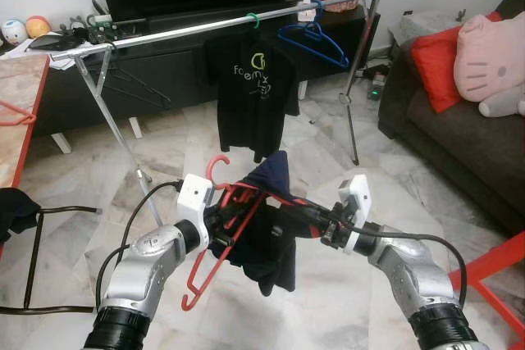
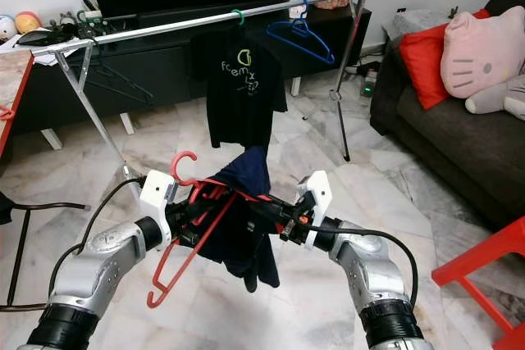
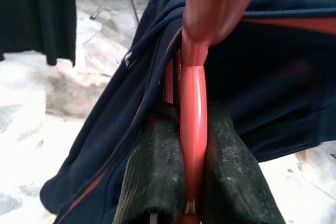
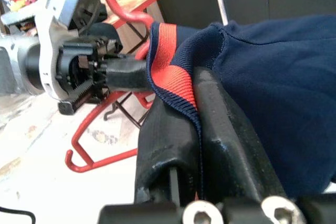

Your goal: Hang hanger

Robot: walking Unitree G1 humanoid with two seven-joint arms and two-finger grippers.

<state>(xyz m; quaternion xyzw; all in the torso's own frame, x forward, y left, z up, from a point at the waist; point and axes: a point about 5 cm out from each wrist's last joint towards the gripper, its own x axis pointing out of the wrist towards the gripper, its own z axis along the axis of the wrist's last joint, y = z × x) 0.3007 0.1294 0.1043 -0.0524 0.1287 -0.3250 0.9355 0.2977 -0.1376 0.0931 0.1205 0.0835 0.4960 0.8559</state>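
In front of me I hold a red plastic hanger (image 1: 203, 272) with a navy garment (image 1: 267, 239) with red trim draped over it. My left gripper (image 1: 234, 206) is shut on the hanger's stem just below the hook, and the left wrist view shows the red stem (image 3: 193, 108) pinched between both black fingers (image 3: 152, 171). My right gripper (image 1: 308, 217) is shut on the garment's red-trimmed edge (image 4: 173, 77). A silver clothes rail (image 1: 230, 24) stands further ahead, well above and beyond both grippers.
On the rail hang a black T-shirt (image 1: 250, 96) and an empty blue hanger (image 1: 316, 43). A dark sofa (image 1: 459, 137) with a red pillow (image 1: 435, 67) and a pink plush (image 1: 492, 55) lies to the right. A wooden table (image 1: 16, 112) stands at the left, and a black TV stand (image 1: 164, 63) behind the rail.
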